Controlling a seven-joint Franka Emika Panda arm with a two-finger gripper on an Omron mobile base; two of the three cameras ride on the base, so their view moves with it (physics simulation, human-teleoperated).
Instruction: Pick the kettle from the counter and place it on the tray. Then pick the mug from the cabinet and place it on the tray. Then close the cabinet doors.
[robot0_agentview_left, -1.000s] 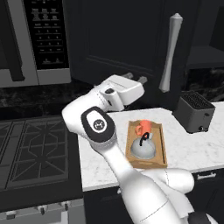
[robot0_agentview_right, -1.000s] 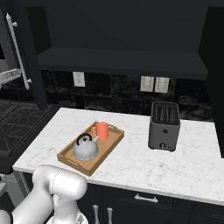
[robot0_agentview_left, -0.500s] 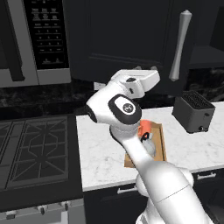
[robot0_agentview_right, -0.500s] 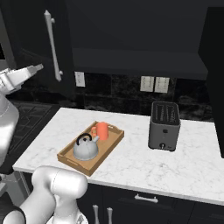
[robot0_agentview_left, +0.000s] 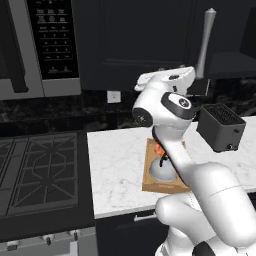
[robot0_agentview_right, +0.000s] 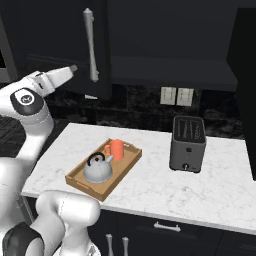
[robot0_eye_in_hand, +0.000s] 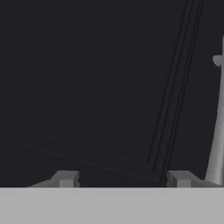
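Note:
The wooden tray (robot0_agentview_right: 80, 180) (robot0_agentview_left: 148, 172) lies on the white counter (robot0_agentview_right: 200, 190). On it stand the grey kettle (robot0_agentview_right: 98, 169) (robot0_agentview_left: 162, 172) and, behind it, the orange-red mug (robot0_agentview_right: 116, 148) (robot0_agentview_left: 160, 149). My gripper (robot0_agentview_right: 73, 67) (robot0_agentview_left: 192, 74) (robot0_eye_in_hand: 123, 178) is raised high, open and empty. Its tips point at the face of the left cabinet door (robot0_agentview_right: 55, 45) (robot0_eye_in_hand: 87, 87), close beside the door's silver bar handle (robot0_agentview_right: 90, 45) (robot0_agentview_left: 205, 45) (robot0_eye_in_hand: 216, 131). That door stands partly swung in. The right cabinet door (robot0_agentview_right: 246, 85) stands open at the right edge.
A dark boxy toaster (robot0_agentview_right: 187, 144) (robot0_agentview_left: 221, 127) sits on the counter right of the tray. The microwave (robot0_agentview_left: 35, 45) hangs at the left above the black gas stovetop (robot0_agentview_left: 40, 170). Wall sockets (robot0_agentview_right: 175, 96) sit on the dark backsplash.
My arm has swung up and forward against the left cabinet door, and the door with its handle has swung towards shut. Tray, kettle, mug and toaster have not moved.

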